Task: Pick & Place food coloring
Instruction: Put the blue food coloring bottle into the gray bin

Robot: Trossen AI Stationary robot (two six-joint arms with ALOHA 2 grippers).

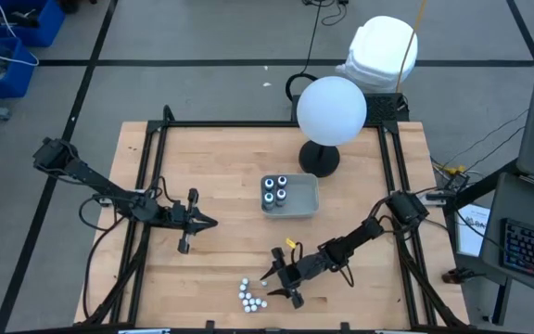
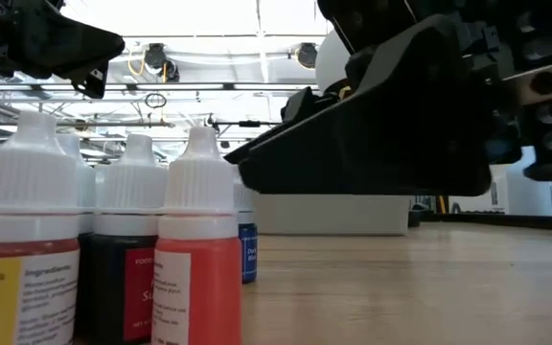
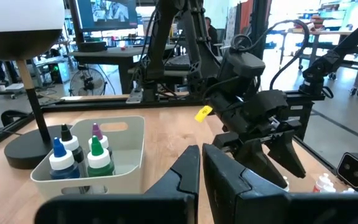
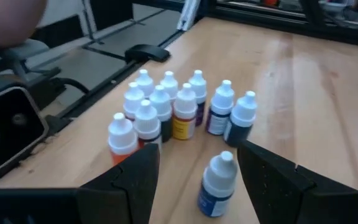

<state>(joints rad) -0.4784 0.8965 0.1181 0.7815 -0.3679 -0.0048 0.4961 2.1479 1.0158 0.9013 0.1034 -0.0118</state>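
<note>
Bottles (image 4: 173,112) cluster at the tabletop's 6 o'clock edge; my right tool (image 4: 197,168), open, straddles one blue bottle (image 4: 216,183) (light, slick, tippy). I'd pinch the body. Left tool (image 3: 201,177) closed, idle.

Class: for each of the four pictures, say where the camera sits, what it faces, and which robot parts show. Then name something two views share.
High: above the table, facing straight down; both arms, tray, bottle cluster.
Low: at table-top height, facing level across; bottles close up, right gripper overhead.
Left wrist: on the left arm, facing the tray holding bottles; its own shut fingers show, and the right arm beyond.
Right wrist: on the right arm, facing the cluster; open fingers flank one bottle.
Shared: high and left wrist both show the tray.
</note>
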